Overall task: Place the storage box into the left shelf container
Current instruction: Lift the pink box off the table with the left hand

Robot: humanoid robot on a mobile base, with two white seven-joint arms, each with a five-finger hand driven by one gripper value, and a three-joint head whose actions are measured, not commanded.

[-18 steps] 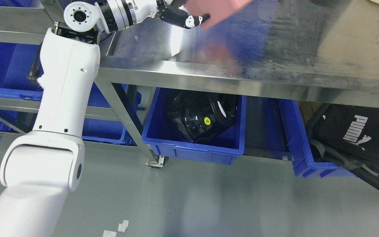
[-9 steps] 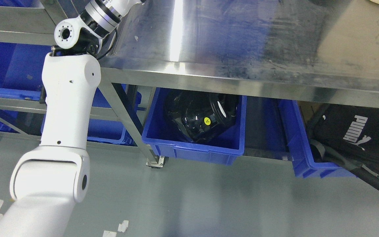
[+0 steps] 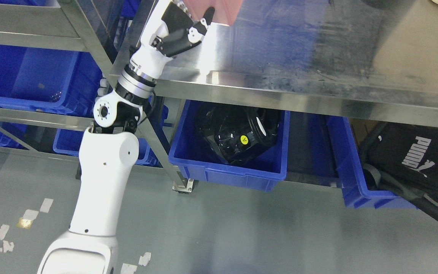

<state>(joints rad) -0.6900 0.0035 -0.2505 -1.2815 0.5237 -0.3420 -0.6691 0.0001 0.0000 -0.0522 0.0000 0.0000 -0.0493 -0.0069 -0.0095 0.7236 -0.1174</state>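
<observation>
A: Broad steel table [image 3: 318,57] across the top right — brushed, scuffed, a bright glare streak near its left end. To the left, a steel-framed shelf [image 3: 32,36] with blue plastic containers [image 3: 25,80] on its tiers, smooth-walled and open-topped.

B: And the arm?

A: Left arm [image 3: 105,171], glossy white shell, up from the lower left to the table's left end. Left hand [image 3: 181,28] black and white, fingers curled around the lower corner of the pink storage box [image 3: 219,9]. Box mostly cut off by the top edge; flat, matte, rigid-looking, long axis not readable.

B: Direction to the goal?

A: Left and lower from the hand — shelf containers just across the slanted steel post [image 3: 89,42]. Probably a leftward swing past that post, then a descent into a container. Likely snag: box corner against the post.

B: Anything else?

A: Under the table, 1 blue bin [image 3: 226,167] with shiny black parts [image 3: 238,133]; further right, a black fabric bag [image 3: 413,156]. Right hand not visible.
</observation>
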